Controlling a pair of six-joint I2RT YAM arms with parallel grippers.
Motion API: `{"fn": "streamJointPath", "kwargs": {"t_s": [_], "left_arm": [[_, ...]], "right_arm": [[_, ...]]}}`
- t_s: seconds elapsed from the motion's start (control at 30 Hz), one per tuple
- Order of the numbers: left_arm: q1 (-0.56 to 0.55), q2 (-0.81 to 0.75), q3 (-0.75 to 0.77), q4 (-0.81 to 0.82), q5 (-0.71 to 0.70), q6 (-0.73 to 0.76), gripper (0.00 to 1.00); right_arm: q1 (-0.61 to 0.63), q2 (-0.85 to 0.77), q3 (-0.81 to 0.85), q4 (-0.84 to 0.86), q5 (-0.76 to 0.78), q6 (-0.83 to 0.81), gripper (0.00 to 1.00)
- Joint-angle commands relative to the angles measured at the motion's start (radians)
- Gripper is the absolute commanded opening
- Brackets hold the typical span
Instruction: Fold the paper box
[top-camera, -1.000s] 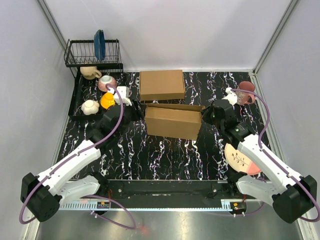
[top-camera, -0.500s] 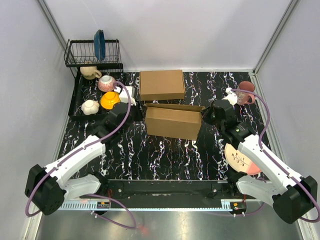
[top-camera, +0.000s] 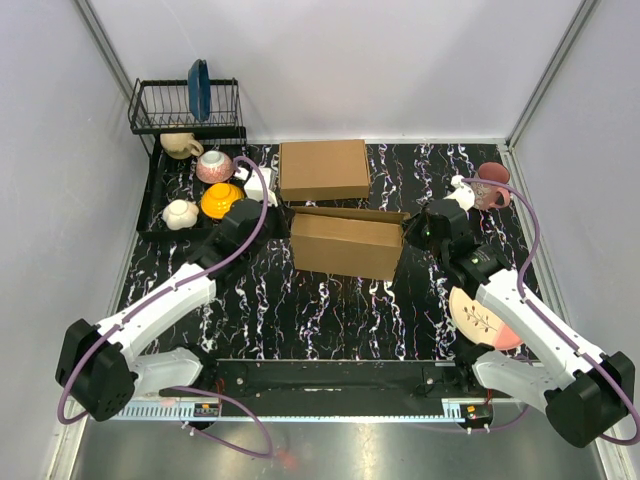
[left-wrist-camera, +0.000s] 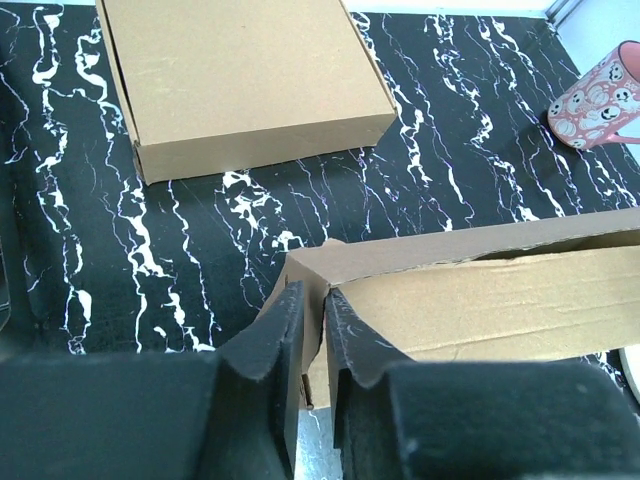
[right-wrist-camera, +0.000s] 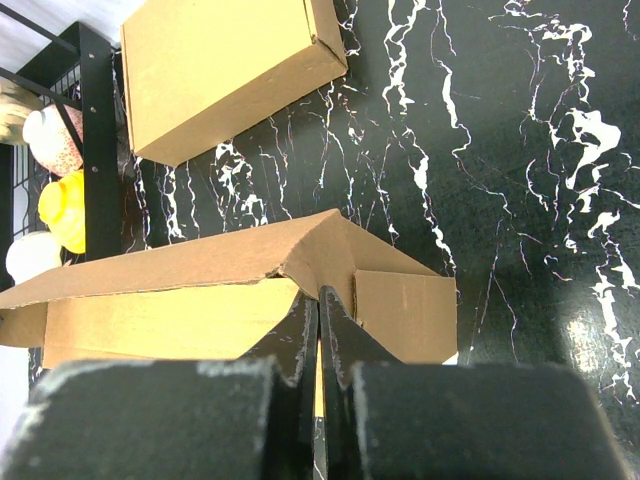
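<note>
The paper box (top-camera: 345, 245) stands half-formed in the middle of the table, a long brown cardboard shape with its top flap (right-wrist-camera: 170, 265) raised. My left gripper (top-camera: 272, 222) is at its left end. In the left wrist view the left gripper (left-wrist-camera: 315, 297) has its fingers pressed on either side of the end wall (left-wrist-camera: 300, 265), shut on it. My right gripper (top-camera: 410, 232) is at the right end. In the right wrist view the right gripper (right-wrist-camera: 319, 298) is shut on the thin end wall, beside a side flap (right-wrist-camera: 405, 315).
A neatly formed brown box (top-camera: 323, 168) lies just behind the paper box. A dish rack (top-camera: 185, 110) with a blue plate (top-camera: 199, 88) stands at the back left, with cups (top-camera: 215, 200) in front of it. A pink mug (top-camera: 492, 185) is at the back right and a pink plate (top-camera: 482, 318) lies by the right arm.
My left gripper has moved right onto the paper box's left end and closed on its end wall. The right gripper has kept its grip and place.
</note>
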Motion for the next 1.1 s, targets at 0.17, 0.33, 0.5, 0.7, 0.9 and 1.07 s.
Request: {"fn": "streamJointPath", "kwargs": {"t_s": [0.17,0.33,0.5,0.7,0.9,1.07], "left_arm": [[0.005,0.005,0.018,0.075,0.04,0.023,0.0],[0.005,-0.008,-0.037,0.098,0.054,0.012,0.0],[0.005,-0.026,-0.117,0.129,0.051,-0.022,0.0],[-0.003,-0.046,-0.184,0.152,0.026,-0.046,0.0],[-0.039,-0.054,-0.235,0.164,-0.033,-0.051,0.0],[-0.066,-0.055,-0.253,0.164,-0.11,-0.052,0.0]], "right_arm": [[0.021,0.06,-0.08,-0.356,-0.079,-0.039,0.0],[0.021,0.058,-0.096,-0.356,-0.085,-0.028,0.0],[0.021,0.049,-0.117,-0.356,-0.088,-0.019,0.0],[0.021,0.037,-0.142,-0.363,-0.1,-0.007,0.0],[0.019,0.026,-0.146,-0.372,-0.102,0.01,0.03],[0.019,0.012,-0.128,-0.384,-0.108,0.029,0.23]]}}
